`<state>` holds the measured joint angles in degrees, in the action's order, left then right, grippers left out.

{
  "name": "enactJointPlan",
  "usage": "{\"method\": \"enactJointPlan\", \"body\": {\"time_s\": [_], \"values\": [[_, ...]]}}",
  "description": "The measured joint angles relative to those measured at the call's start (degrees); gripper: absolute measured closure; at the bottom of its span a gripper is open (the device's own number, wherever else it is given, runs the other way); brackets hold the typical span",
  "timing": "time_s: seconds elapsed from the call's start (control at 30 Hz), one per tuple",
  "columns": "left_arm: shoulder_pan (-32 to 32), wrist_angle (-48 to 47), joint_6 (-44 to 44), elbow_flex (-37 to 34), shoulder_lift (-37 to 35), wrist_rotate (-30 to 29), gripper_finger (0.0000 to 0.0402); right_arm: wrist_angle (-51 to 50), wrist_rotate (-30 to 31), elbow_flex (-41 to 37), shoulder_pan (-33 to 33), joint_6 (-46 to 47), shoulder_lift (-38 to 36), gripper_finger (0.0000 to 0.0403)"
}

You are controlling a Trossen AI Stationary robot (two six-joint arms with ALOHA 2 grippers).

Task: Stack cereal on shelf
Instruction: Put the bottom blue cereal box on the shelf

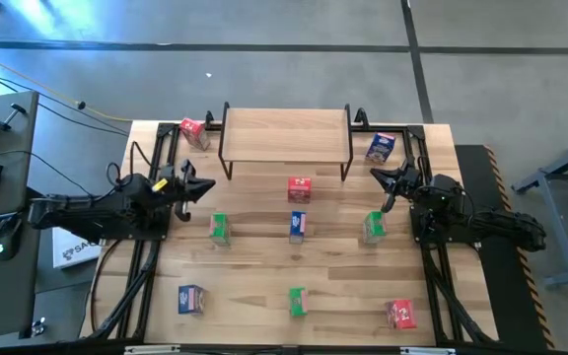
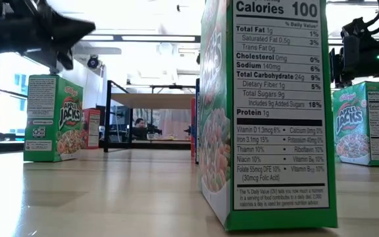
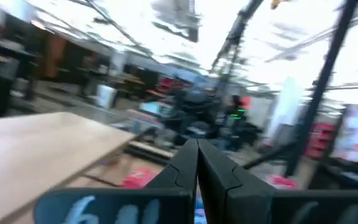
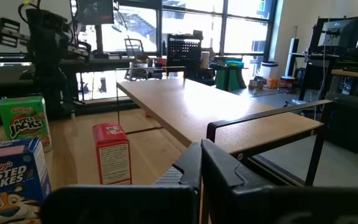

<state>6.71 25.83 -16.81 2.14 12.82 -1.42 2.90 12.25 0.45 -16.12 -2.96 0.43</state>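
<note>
While the shelf is standing bare at the far middle of the bench, all nine cereal boxes are sitting on the bench itself, so by my judgement no stacking is done yet. They are lying spread well apart, probably so each can be picked singly: a red box and a blue box are flanking the shelf's ends, another red box is standing just in front of it, and a green box, a blue one and a green one are forming a middle row, with three more along the near edge. The left gripper is hovering beside the shelf's left end, jaws pressed together and holding nothing; the right gripper is hovering at the right end, jaws likewise closed and empty, each seemingly facing its own half.
</note>
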Motion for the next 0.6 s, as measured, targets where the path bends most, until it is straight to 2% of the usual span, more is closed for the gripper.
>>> {"method": "enactJointPlan", "body": {"time_s": [0.1, 0.27, 0.43, 0.6], "values": [[-0.10, -2.62, -2.36, 4.53, 4.88, 2.83, 0.0401, -0.02, 0.00, 0.01, 0.00, 0.00, -0.02, 0.0403], [-3.66, -17.02, -1.37, 16.94, 15.07, 3.05, 0.0400, -0.02, -0.01, 0.02, -0.01, -0.01, -0.02, 0.0403], [-12.52, -40.33, -5.02, 31.39, 25.18, -7.58, 0.0401, 0.00, 0.00, 0.01, 0.00, -0.02, -0.01, 0.0403], [-24.28, -61.90, -23.26, 44.72, 34.68, -17.11, 0.0401, -0.02, 0.00, 0.02, 0.00, 0.00, -0.02, 0.0403]]}}
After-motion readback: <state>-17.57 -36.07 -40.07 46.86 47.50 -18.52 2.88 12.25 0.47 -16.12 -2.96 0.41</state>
